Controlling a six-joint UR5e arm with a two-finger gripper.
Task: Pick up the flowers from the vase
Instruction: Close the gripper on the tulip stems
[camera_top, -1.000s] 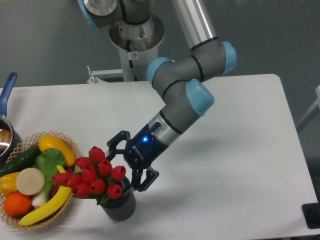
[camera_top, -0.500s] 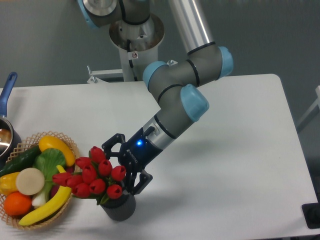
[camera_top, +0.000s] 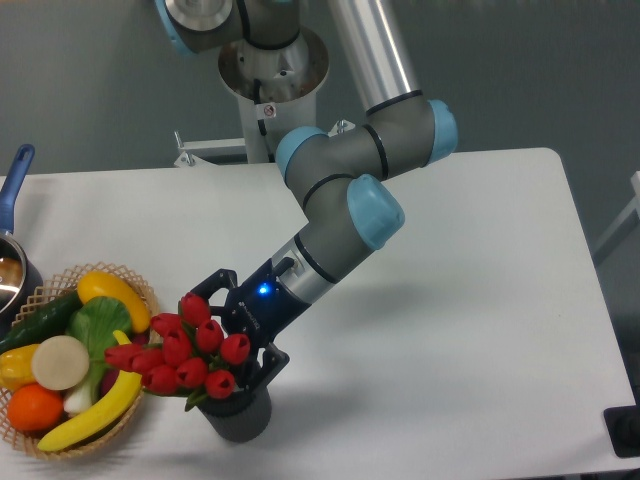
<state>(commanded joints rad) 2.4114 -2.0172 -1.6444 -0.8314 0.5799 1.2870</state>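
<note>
Flowers not yet lifted; gripper spread around the bunch.

The flowers (camera_top: 190, 350) sit in the vase (camera_top: 238, 415) near the bench's (camera_top: 450, 330) front edge, leaning toward 9 o'clock. The gripper (camera_top: 235, 330), fingers apart, straddles them from 2 o'clock; closing and lifting remain. At 9 o'clock a wicker basket (camera_top: 130, 285) holds produce; grey wall behind.

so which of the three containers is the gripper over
The dark ribbed vase holding the red tulips. The gripper reaches over it; the wicker basket and blue-handled pot sit farther left.
</note>
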